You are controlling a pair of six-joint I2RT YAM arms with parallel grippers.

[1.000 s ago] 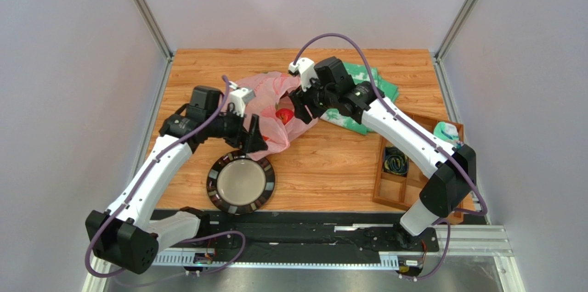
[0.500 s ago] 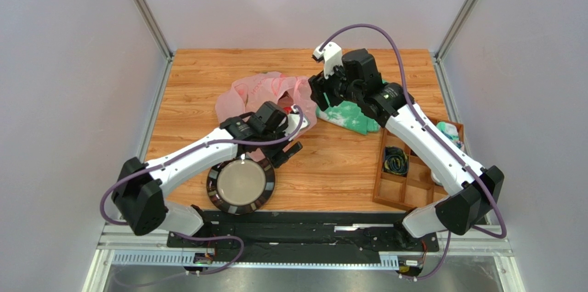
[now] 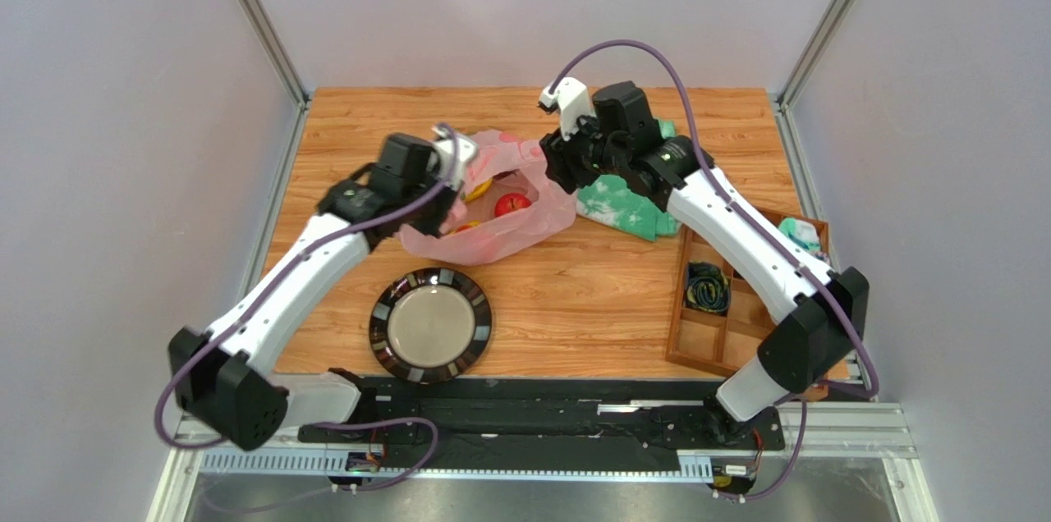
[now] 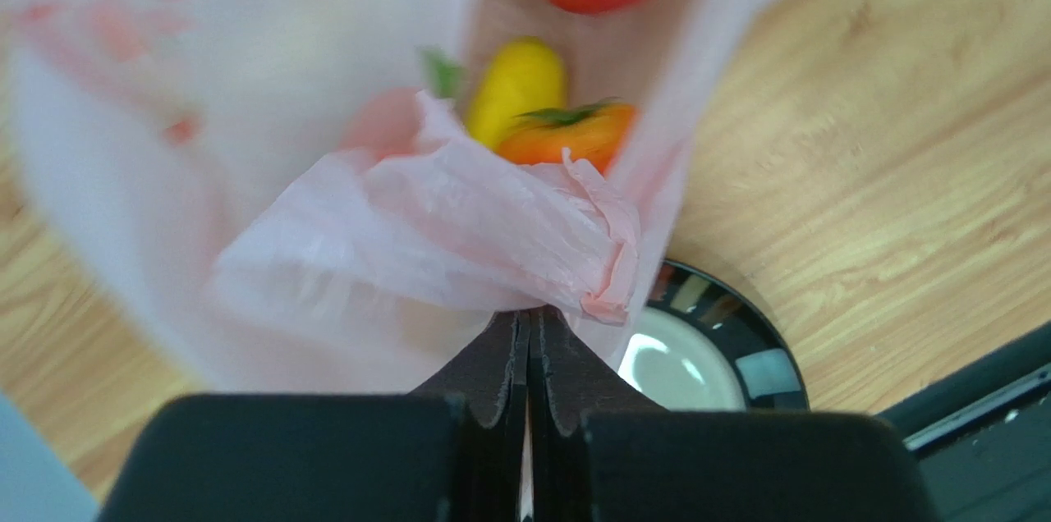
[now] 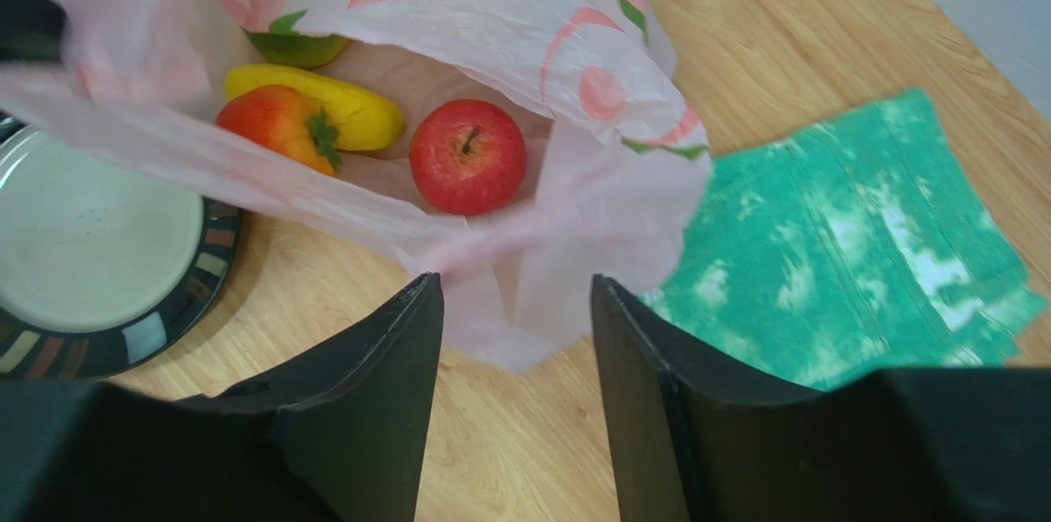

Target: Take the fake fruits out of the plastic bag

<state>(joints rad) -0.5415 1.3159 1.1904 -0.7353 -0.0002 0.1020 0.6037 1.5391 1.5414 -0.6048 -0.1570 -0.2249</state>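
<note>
Left claw point(image 3: 449, 177), seen from above, holds the near-left rim of the pink plastic bag point(image 3: 524, 229), which lies mid-table on the wooden table point(image 3: 592, 288). A red apple point(image 3: 512, 203) shows inside the bag. Right claw point(image 3: 558, 163) sits at the bag's far-right edge, beside a green cloth point(image 3: 623, 208). A striped plate point(image 3: 383, 337) lies nearer the arms.

Left wrist view: the fingers are pressed together, pinching a crumpled fold of bag. An orange fruit point(image 4: 568, 134) and a yellow fruit point(image 4: 518, 85) lie beyond the fold.

Right wrist view: the fingers are spread apart with the bag's edge hanging just ahead, unclamped. A yellow fruit point(image 5: 296, 48) lies deepest inside.
</note>
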